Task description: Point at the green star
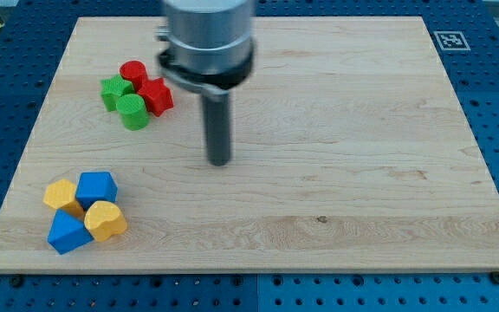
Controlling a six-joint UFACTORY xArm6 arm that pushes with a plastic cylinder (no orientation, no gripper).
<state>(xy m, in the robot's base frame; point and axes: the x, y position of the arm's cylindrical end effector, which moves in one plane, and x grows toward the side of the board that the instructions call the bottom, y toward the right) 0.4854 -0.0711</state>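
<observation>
- So the target, the small green star-shaped plastic block (114, 89), sits near the top-left corner of the light wooden table top (362, 173), on the left-edge side of a tight little cluster.
- Packed right against it: a red cylinder block (132, 72) toward the top edge, a red star block (155, 95) on the side facing the table's middle, and a green cylinder block (132, 112) toward the bottom edge. All four look to be touching or near enough.
- My tip (220, 161) is down on the board roughly mid-table, a bit left of centre, and clear of every block. It's near the cluster but not beside it, sitting lower and further from the left edge than the green cylinder.
- No pincer on this rig, just the plain dark rod, so there's nothing to call apart or together.
- Doing this well, I'd say: the straight line from here runs into the green cylinder and red star first, so don't plough through. Swing round toward the left edge and come at the green star from its open side.
- Stop just short of it. Pointing doesn't need a shove, and any nudge would likely scatter the whole bunch.
- The blue and yellow blocks (83, 212) down by the bottom-left corner are well apart from the route, so no worry there, as long as the swing doesn't dip too low.
</observation>
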